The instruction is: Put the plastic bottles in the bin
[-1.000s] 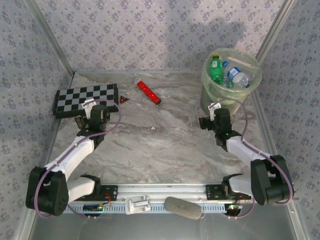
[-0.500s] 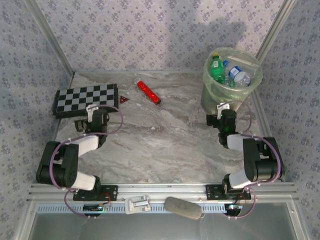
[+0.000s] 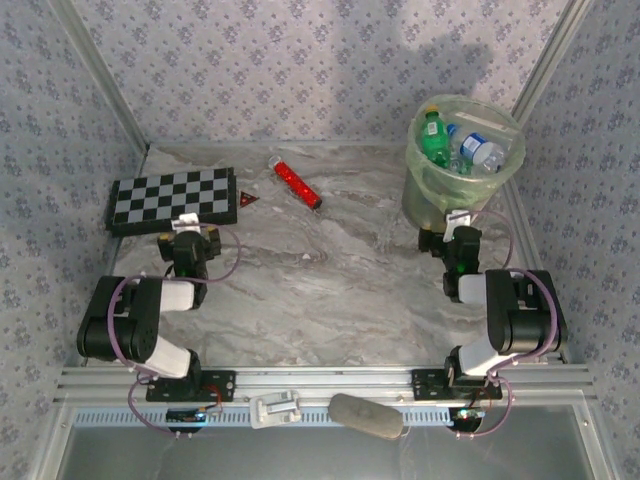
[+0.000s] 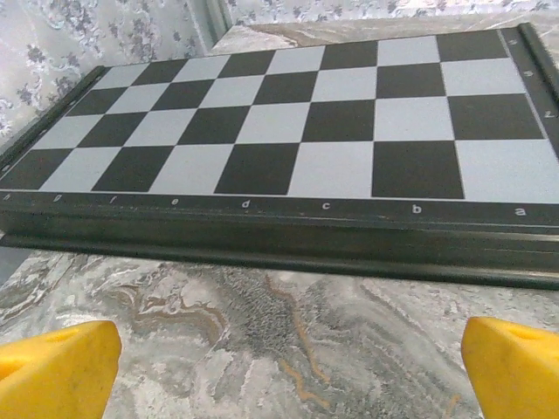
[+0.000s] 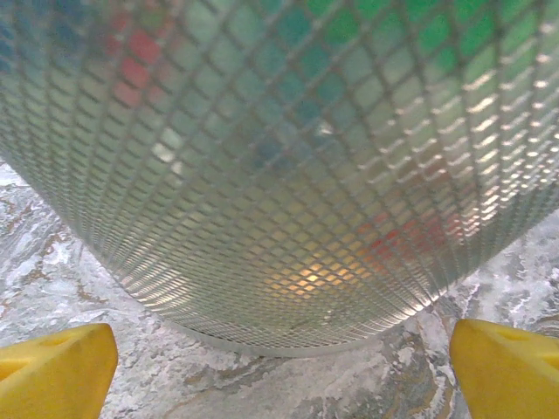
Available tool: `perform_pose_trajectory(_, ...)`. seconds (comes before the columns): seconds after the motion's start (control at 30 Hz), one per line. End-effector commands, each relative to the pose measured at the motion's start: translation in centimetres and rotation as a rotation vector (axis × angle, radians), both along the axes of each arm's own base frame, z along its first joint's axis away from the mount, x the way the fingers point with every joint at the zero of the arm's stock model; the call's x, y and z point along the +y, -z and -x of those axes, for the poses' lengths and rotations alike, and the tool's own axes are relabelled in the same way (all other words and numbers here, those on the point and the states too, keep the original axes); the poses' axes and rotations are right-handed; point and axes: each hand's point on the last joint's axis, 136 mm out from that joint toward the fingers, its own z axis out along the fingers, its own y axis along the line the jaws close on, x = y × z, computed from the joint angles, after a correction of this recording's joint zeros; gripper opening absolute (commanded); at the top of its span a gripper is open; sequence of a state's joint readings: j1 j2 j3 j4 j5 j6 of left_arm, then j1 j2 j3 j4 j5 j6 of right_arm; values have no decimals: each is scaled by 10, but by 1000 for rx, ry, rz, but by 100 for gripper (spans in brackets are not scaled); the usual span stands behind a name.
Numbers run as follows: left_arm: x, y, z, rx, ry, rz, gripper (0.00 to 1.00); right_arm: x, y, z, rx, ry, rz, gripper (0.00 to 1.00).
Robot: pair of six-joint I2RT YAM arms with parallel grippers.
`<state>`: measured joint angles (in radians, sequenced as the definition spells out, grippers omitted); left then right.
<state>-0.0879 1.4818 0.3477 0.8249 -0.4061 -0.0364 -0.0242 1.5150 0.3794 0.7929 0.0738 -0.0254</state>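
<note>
The bin [image 3: 420,186], a pale-green translucent bucket, stands at the table's far right. Inside it lie plastic bottles: a green-tinted one with a yellow cap [image 3: 432,139] and a clear one with a blue label [image 3: 481,151]. My right gripper [image 3: 456,226] sits low just in front of the bin, open; the right wrist view has the bin's meshed wall [image 5: 279,157] close ahead of the gripper [image 5: 279,375], with nothing between the yellow fingertips [image 5: 54,367]. My left gripper [image 3: 188,230] is open and empty [image 4: 284,375], facing the chequered board [image 4: 288,131].
A red cylindrical tube [image 3: 297,183] lies at the back middle, with a small dark red piece [image 3: 246,200] beside the chequered board [image 3: 172,198]. A grey lump [image 3: 365,415] and a white clip [image 3: 275,408] rest on the front rail. Patterned walls enclose the table.
Both arms have folded back on themselves toward their bases, elbows drawn in. The left gripper has slid a little nearer; the right has edged up to the bin. Both stay open.
</note>
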Motion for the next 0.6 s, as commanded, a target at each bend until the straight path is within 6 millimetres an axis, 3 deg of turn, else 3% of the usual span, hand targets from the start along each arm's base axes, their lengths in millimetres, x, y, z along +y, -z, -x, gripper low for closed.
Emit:
perform_pose_trajectory(0.0,-5,-10,-12,-101,52,17,100,0,-6,-5,-28,3,0,99)
perform_pose_trajectory(0.57,-5,-4,-15,-42,51,30,100,0,-8,-5,-34,6,3,99)
